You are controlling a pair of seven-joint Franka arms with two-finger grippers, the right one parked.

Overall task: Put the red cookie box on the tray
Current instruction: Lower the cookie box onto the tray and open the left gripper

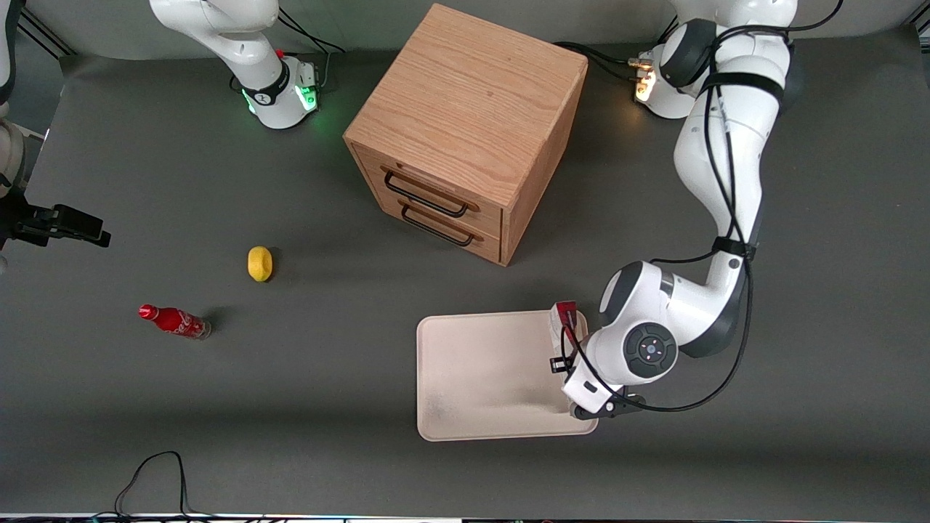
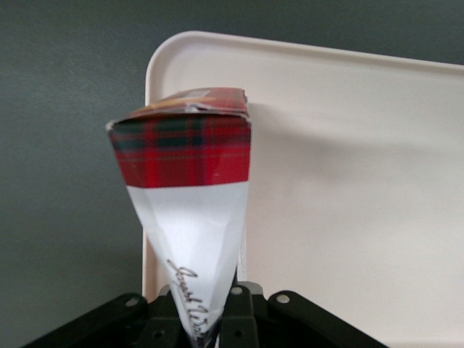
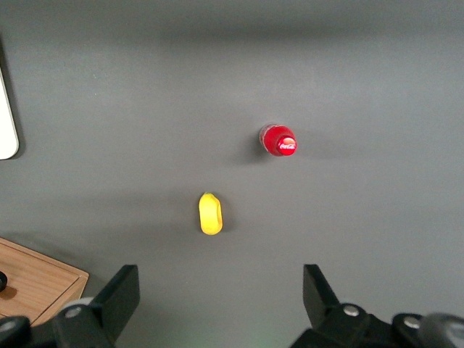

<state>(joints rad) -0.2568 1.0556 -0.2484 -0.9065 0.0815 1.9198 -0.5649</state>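
Observation:
The red cookie box (image 1: 565, 318) is held in my left gripper (image 1: 564, 359), which is shut on its white lower part. In the left wrist view the red cookie box (image 2: 190, 181) shows a red tartan band at its end and a white face with script lettering, pinched between the black fingers of the gripper (image 2: 206, 319). The box stands on edge over the rim of the cream-white tray (image 1: 479, 378) at the side toward the working arm's end. The tray (image 2: 348, 181) spreads out flat beneath and beside the box. Whether the box touches the tray I cannot tell.
A wooden two-drawer cabinet (image 1: 465, 131) stands farther from the front camera than the tray. A yellow lemon (image 1: 259, 263) and a small red soda bottle (image 1: 174, 321) lie toward the parked arm's end of the grey table.

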